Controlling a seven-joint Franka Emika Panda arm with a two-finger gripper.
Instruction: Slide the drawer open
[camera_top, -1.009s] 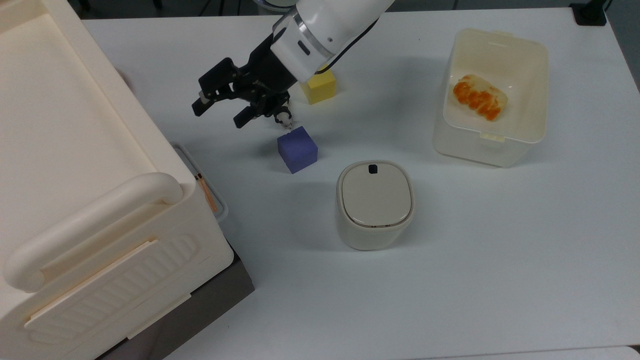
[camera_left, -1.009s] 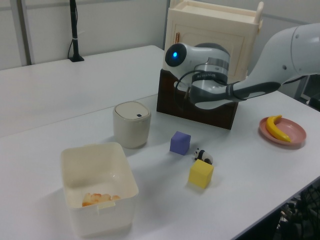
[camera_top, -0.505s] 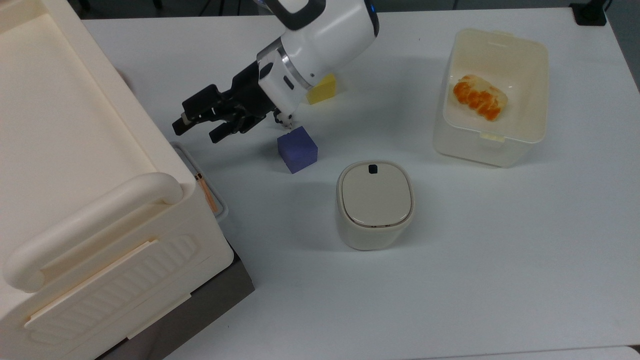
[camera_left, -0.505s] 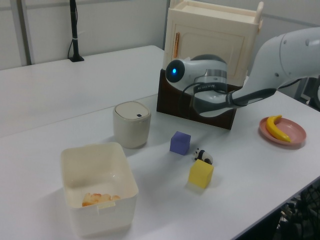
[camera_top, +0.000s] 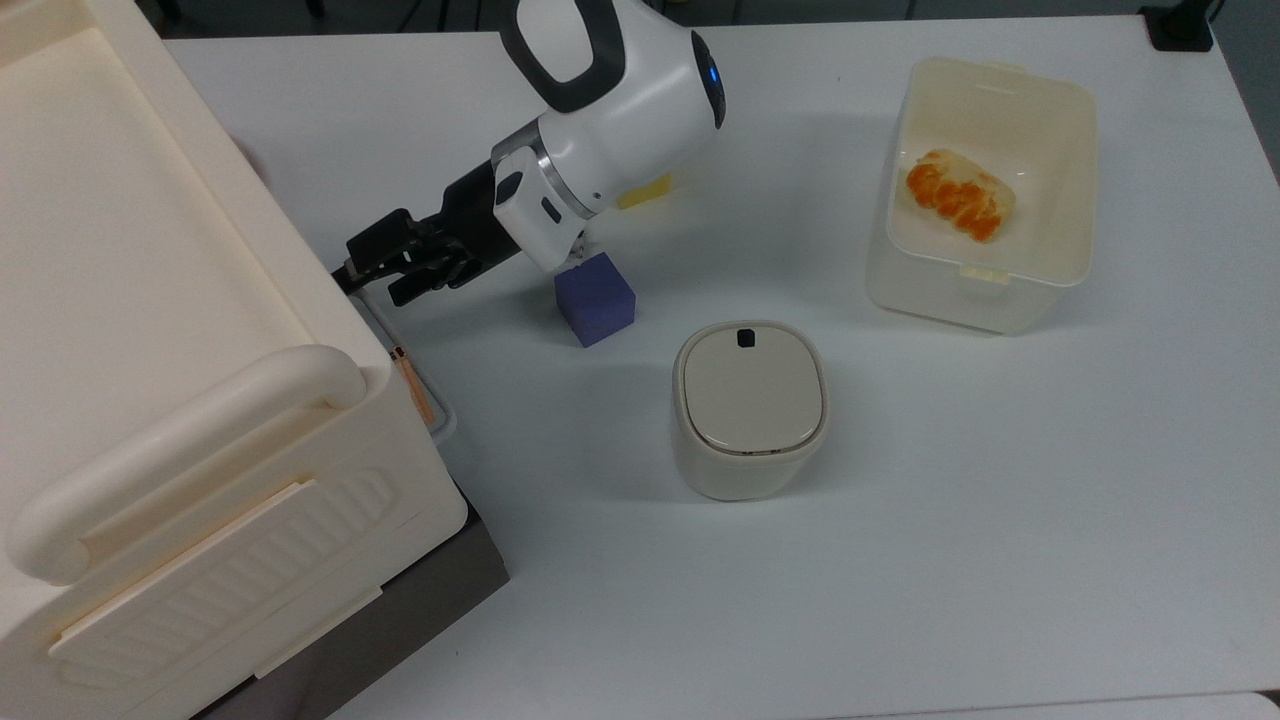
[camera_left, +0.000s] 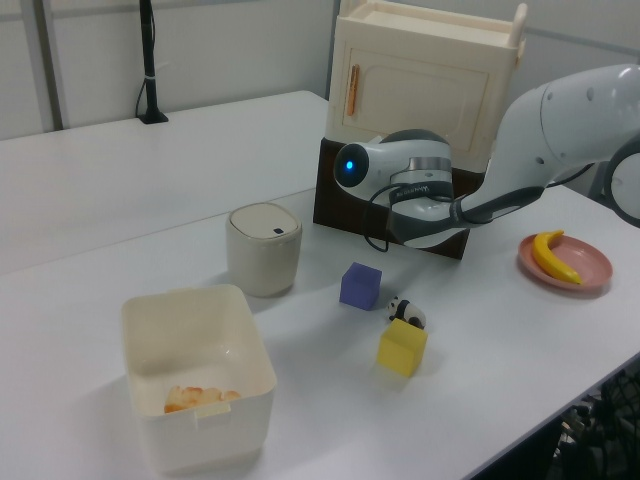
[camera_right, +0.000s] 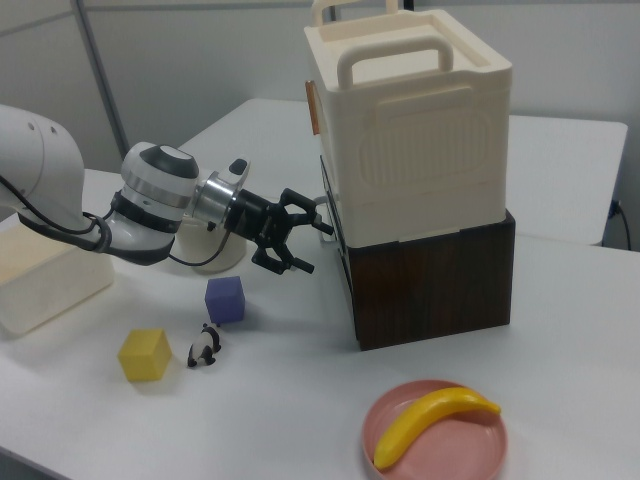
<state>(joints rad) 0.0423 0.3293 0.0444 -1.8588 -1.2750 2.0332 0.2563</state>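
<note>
Left of centre in the right view, the gripper (camera_right: 305, 243) reaches with fingers spread at the drawer (camera_right: 335, 245) handle; nothing is gripped, and the pull remains, I judge.

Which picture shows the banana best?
The right view: the banana lies whole on the pink plate at the front. The left view shows the banana smaller, at the left view's right edge.
</note>
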